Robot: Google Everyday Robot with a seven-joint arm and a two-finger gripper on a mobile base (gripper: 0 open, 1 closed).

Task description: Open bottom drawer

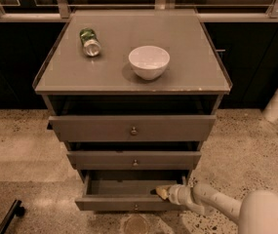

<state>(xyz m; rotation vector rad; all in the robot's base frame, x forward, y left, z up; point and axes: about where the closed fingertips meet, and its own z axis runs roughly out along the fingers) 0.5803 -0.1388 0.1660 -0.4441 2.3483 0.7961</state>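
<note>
the bottom drawer (124,204) sits low in the frame, just left of centre, under the two larger grey fronts. it stands part way out of the cabinet, so a dark strip of its inside shows behind the front panel. its small round knob (136,207) is at the middle of the front, near the lower edge of the frame, and nothing touches it.

the gripper (162,193) comes in from the lower right on a pale arm (211,204). its yellowish tip lies at the top edge of the drawer front, right of centre, seemingly reaching just into the opening. it is closed, but whether it is clamped on the panel cannot be told.

the drawer looks shallow, rigid and likely light, so it should slide with a steady outward pull. the front's top edge and the knob are the natural holds. an off-centre pull may skew it on its runners.

above it are the middle drawer (133,160) and top drawer (94,128). on the cabinet top (197,72) stand a white bowl (149,61) and, to its upper left, a green can (90,42) on its side.
</note>
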